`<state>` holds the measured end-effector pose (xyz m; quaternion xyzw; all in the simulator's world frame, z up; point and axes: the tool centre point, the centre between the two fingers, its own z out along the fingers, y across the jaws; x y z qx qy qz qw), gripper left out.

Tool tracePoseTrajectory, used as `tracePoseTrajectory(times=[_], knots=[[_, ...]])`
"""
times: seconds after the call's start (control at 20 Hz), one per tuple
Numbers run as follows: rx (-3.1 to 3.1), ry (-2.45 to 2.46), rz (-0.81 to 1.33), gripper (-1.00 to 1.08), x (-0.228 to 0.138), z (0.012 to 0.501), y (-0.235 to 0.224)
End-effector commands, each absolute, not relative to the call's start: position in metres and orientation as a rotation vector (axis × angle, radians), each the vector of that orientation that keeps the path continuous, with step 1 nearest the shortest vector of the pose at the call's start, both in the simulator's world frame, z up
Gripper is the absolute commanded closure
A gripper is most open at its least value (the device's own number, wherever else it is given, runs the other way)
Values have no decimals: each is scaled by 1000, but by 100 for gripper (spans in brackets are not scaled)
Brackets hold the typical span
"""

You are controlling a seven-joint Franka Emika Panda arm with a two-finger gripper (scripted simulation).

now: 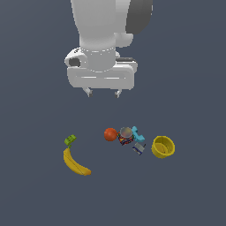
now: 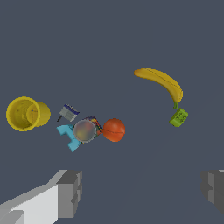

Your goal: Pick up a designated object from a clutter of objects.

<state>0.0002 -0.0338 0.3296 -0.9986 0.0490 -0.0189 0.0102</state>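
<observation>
We see a red-orange ball, yellow banana, green brick, yellow bowl, cyan block, multicoloured can, and a seemingly blue-white box.

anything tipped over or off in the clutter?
No: the yellow bowl stands upright, mouth facing up. The can stands upright against the red-orange ball. Nothing spilled or damaged. The hand hangs open above.
</observation>
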Motion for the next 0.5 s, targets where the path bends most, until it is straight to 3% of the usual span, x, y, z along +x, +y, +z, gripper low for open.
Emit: tracePoseTrajectory(times=[0.0, 0.45], knots=[[-3117, 153, -59, -92, 0, 330, -34], [-3126, 44, -56, -92, 4, 316, -33]])
